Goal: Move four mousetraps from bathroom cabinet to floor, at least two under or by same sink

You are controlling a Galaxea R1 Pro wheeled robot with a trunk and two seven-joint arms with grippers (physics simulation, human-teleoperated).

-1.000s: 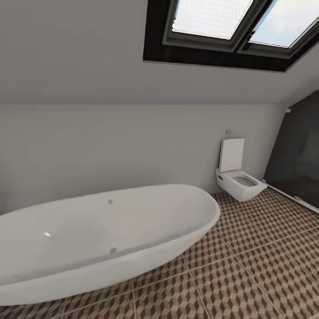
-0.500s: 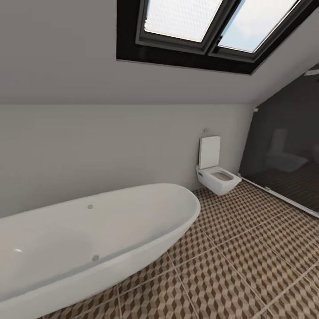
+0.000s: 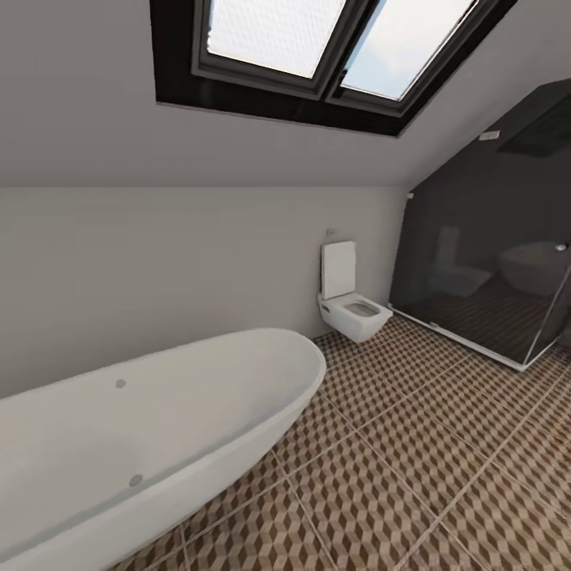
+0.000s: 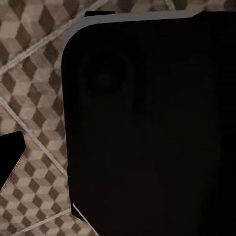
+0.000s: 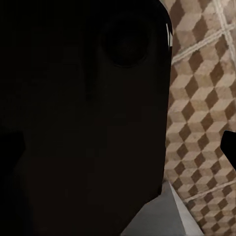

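The bathroom floor (image 3: 412, 444), tiled in a brown, beige and white cube pattern, spreads across the right and front of the head view. The mousetraps, the cabinet and the bathroom sink are out of view. In the left wrist view one dark fingertip (image 4: 10, 157) sits at the picture's edge over the floor tiles (image 4: 34, 73). The right wrist view has a dark fingertip (image 5: 229, 147) at its edge over the tiles (image 5: 201, 98). Both grippers look open with nothing held. A dark part of my own body (image 4: 157, 123) (image 5: 83, 113) blocks much of both wrist views.
A large oval white bathtub (image 3: 159, 428) stands close at the front left. A white wall-hung toilet (image 3: 353, 313) is against the far wall. A dark glass shower enclosure (image 3: 492, 270) closes the right side. A skylight (image 3: 317, 47) sits in the sloped ceiling.
The head view has swung to the right. The bathtub and toilet slid left in the picture, and the glass shower enclosure came further into view. Nothing in the room itself moved.
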